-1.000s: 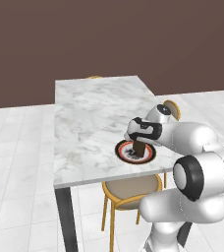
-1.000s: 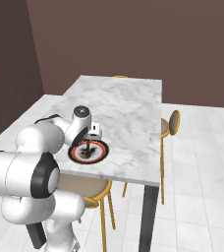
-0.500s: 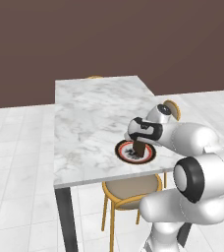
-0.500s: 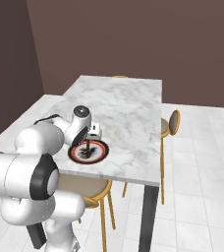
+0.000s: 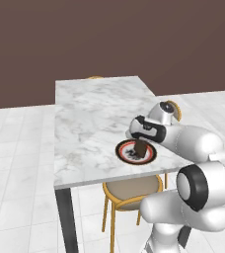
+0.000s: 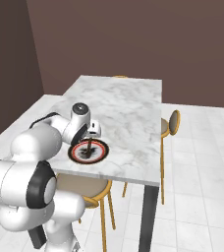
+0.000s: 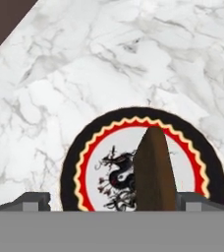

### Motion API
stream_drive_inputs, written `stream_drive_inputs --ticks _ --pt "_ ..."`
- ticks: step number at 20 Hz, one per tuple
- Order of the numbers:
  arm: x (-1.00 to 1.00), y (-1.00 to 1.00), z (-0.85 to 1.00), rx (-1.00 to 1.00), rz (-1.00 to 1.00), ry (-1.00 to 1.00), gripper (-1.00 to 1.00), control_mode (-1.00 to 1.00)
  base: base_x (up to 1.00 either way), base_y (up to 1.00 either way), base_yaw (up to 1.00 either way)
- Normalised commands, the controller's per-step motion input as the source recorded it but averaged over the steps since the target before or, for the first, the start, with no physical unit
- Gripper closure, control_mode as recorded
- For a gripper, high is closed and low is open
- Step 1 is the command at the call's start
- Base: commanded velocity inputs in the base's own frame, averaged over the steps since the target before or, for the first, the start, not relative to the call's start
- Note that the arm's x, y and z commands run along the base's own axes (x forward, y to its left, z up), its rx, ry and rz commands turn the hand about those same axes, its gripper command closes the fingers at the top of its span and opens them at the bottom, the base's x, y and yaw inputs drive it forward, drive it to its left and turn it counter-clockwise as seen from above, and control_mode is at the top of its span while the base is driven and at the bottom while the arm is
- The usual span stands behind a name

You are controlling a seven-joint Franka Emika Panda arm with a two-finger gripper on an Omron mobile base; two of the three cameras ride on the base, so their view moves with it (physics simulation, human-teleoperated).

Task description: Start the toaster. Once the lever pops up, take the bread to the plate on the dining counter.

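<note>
Dark brown slice of bread [image 7: 154, 170] sits right of centre at the bottom of the hand view, standing on edge between the two finger tips, but the gripper [image 5: 140, 143] is open, jaws several slice-widths apart. It stands on the plate [image 7: 84, 162], the one with the red and black rim and the dragon drawing on white. In the left base view the plate [image 5: 151, 156] is just right of centre, near the front edge of the dining counter [image 5: 92, 123], with the bread [image 5: 141, 148] standing on it below the hand. Same story in the right base view, left of centre: bread [image 6: 87, 146] on plate [image 6: 100, 153], counter [image 6: 128, 108] stretching away behind. Handling-wise I'd guess toast is light and stiff but crumbly, so a gentle pinch across the flat faces near the top edge seems right. Squeeze harder and it could crack. Let go upright like this, it will probably tip over flat, which is fine on a plate that size.
</note>
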Motion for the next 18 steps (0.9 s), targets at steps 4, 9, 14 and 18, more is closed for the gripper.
stream_drive_inputs --ticks 4,9,14,18 --pt "-0.07 0.00 0.28 0.00 0.00 0.00 -1.00 -1.00 0.00 0.00 0.00" --pt "-0.17 0.00 0.24 0.00 0.00 0.00 -1.00 -1.00 0.00 0.00 0.00" --pt "-0.22 0.00 0.26 0.00 0.00 0.00 -1.00 -1.00 0.00 0.00 0.00" --pt "-0.24 0.00 0.30 0.00 0.00 0.00 -1.00 -1.00 0.00 0.00 0.00"
